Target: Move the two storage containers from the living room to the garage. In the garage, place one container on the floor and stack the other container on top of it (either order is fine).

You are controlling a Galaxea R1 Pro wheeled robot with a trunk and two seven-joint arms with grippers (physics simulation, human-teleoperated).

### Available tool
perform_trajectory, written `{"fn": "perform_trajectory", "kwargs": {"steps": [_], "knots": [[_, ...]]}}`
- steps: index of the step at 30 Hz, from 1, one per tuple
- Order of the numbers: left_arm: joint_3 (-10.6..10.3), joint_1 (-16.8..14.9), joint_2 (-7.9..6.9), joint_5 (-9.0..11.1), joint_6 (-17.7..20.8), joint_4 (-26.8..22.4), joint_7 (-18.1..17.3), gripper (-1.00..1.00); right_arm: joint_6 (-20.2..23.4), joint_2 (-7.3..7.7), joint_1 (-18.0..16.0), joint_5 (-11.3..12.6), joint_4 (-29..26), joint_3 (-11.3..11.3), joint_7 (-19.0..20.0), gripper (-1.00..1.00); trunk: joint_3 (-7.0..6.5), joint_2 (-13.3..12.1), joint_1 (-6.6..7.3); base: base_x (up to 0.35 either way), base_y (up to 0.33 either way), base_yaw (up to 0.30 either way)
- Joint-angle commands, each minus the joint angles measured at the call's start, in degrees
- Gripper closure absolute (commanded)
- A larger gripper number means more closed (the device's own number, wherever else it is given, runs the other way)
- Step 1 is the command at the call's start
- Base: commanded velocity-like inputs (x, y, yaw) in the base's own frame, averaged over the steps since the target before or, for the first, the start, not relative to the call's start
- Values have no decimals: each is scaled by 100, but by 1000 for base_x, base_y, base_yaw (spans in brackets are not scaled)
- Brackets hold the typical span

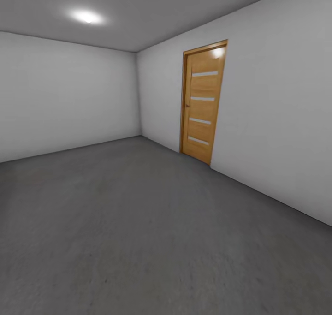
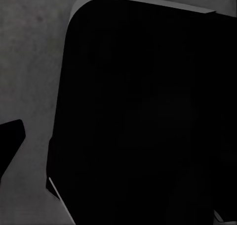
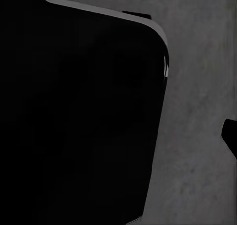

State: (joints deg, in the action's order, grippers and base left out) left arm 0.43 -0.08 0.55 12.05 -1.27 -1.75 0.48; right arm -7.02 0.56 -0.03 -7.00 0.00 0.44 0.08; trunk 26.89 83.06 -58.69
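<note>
The robot is standing in the garage, its grey floor stretching bare toward the wooden door in the right-hand wall. No container is lying near that door, so placing and stacking probably remain. Both wrist views are looking past a dark body at concrete; I cannot tell the jaws' state.

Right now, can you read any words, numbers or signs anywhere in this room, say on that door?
None. The wooden door carries only four pale horizontal strips, no lettering. The white walls, grey floor and ceiling light are blank. Both wrist views show a dark body over bare floor, unmarked.
</note>
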Motion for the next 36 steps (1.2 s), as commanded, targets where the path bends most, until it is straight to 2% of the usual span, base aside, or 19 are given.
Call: {"fn": "perform_trajectory", "kwargs": {"steps": [1,36], "knots": [[1,-1,2,34,-13,0,5,-100,-17,3,-1,-43,0,0,1,-100,4,2,-3,323,0,0],[1,-1,6,31,-21,0,6,-100,-10,14,0,-7,0,0,-17,-100,4,2,-3,323,0,0]]}}
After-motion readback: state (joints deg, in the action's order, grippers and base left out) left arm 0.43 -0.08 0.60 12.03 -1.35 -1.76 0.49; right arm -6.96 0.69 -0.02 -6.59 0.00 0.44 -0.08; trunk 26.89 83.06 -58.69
